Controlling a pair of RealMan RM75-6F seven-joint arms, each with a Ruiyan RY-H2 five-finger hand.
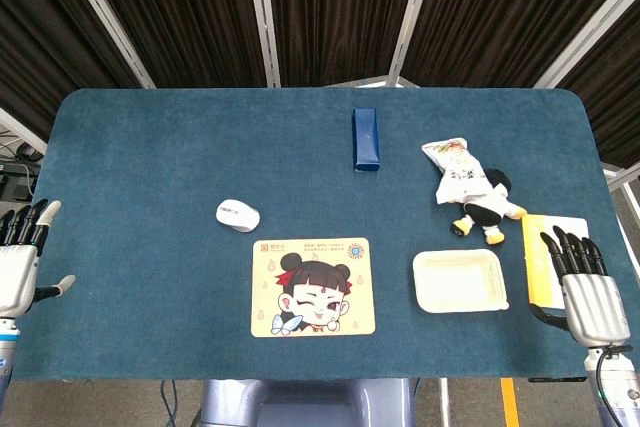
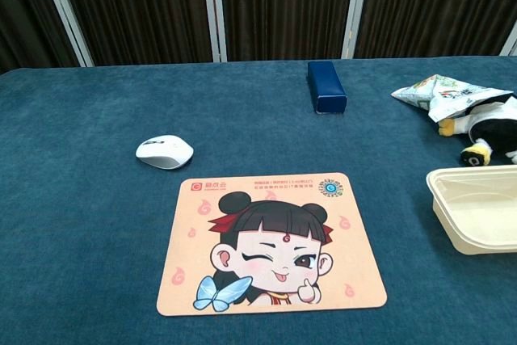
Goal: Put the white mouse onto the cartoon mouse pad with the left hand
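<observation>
The white mouse (image 1: 238, 215) (image 2: 165, 152) lies on the blue tablecloth just beyond the far left corner of the cartoon mouse pad (image 1: 312, 286) (image 2: 271, 243), apart from it. The pad is peach-coloured with a winking cartoon child and lies flat near the table's front. My left hand (image 1: 22, 260) hovers at the table's left edge, fingers extended and apart, holding nothing, well left of the mouse. My right hand (image 1: 586, 289) sits at the right edge, fingers spread, empty. Neither hand shows in the chest view.
A dark blue box (image 1: 366, 138) (image 2: 325, 86) stands at the back centre. A snack bag (image 1: 455, 169) (image 2: 440, 94) and a plush penguin (image 1: 487, 210) (image 2: 489, 139) lie at the right. A cream tray (image 1: 459, 281) (image 2: 478, 208) sits right of the pad, beside a yellow-and-white booklet (image 1: 541, 252).
</observation>
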